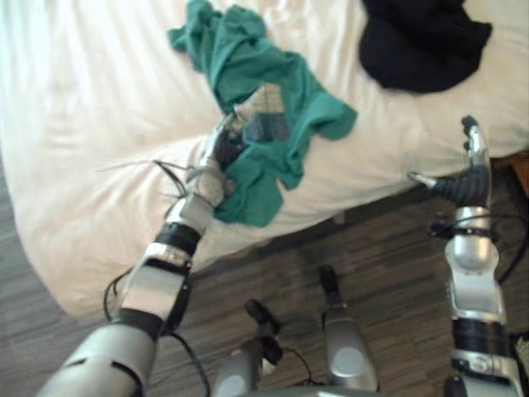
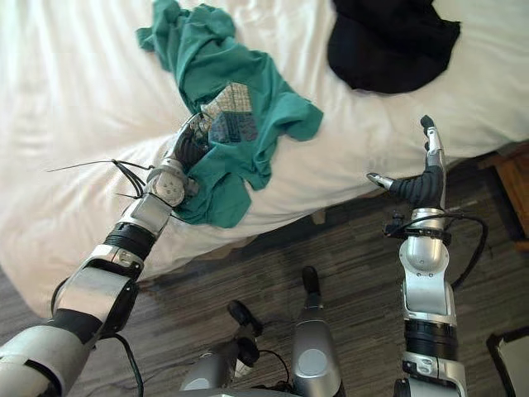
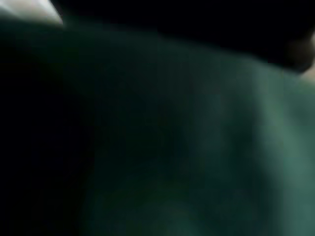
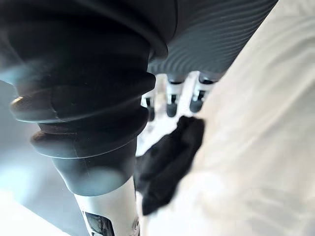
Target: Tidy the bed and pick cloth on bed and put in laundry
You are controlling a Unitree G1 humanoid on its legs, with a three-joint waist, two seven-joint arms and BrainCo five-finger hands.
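A crumpled green cloth with a checked patch lies on the white bed. My left hand is pushed into the cloth's lower folds, and green fabric covers the left wrist view. A black cloth lies heaped at the bed's far right and also shows in the right wrist view. My right hand is held up beside the bed's near right edge, above the floor. It is open, fingers straight and thumb spread, holding nothing.
Dark plank floor runs along the bed's near side. A brown wooden piece of furniture stands at the right edge, close to my right arm. A pale boxy object sits at the lower right corner.
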